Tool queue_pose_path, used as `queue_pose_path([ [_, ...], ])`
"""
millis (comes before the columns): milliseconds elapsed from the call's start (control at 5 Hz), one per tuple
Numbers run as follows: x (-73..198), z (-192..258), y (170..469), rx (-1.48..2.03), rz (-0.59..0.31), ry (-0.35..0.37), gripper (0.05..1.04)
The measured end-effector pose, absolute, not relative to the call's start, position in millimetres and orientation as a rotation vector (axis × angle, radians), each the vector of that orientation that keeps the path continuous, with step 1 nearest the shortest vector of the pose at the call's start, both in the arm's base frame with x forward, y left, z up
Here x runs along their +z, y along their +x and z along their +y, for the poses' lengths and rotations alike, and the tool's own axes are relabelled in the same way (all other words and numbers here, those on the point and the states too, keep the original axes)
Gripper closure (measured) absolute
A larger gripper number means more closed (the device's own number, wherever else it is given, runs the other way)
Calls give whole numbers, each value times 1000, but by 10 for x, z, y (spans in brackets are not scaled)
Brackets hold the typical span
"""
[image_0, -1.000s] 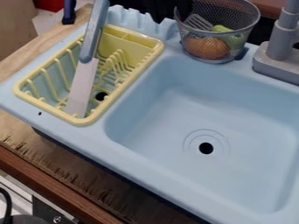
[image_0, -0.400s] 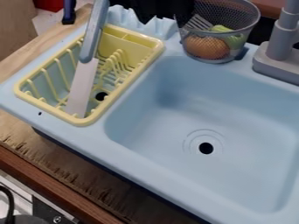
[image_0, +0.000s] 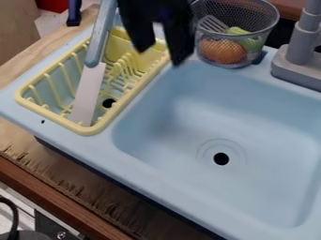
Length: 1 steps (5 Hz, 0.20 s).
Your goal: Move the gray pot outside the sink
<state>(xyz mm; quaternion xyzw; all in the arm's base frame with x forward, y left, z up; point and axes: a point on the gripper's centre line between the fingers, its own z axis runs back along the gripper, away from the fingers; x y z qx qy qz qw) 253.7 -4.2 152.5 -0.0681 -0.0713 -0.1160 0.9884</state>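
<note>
Lower now: black pincer (image_0: pixel 162 55), tips apart, near the far end of the yellow rack (image_0: pixel 49 115).
Dropping straight down, a tip could catch its rim.

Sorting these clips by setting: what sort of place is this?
Likely a toy kitchen: a light blue play sink with a drain hole, a yellow dish rack holding a knife, and a grey faucet.

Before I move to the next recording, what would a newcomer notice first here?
The wide light-blue plastic sink, spreading across the centre and right. Next, the gray-bladed knife leaning in the yellow dish rack at left, and the black two-finger tool at top centre.
</note>
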Motion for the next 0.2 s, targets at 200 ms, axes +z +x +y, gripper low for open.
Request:
queue_pose_path([
  [200, 1436, -40, 2425, -276, -168, -110, 85],
])
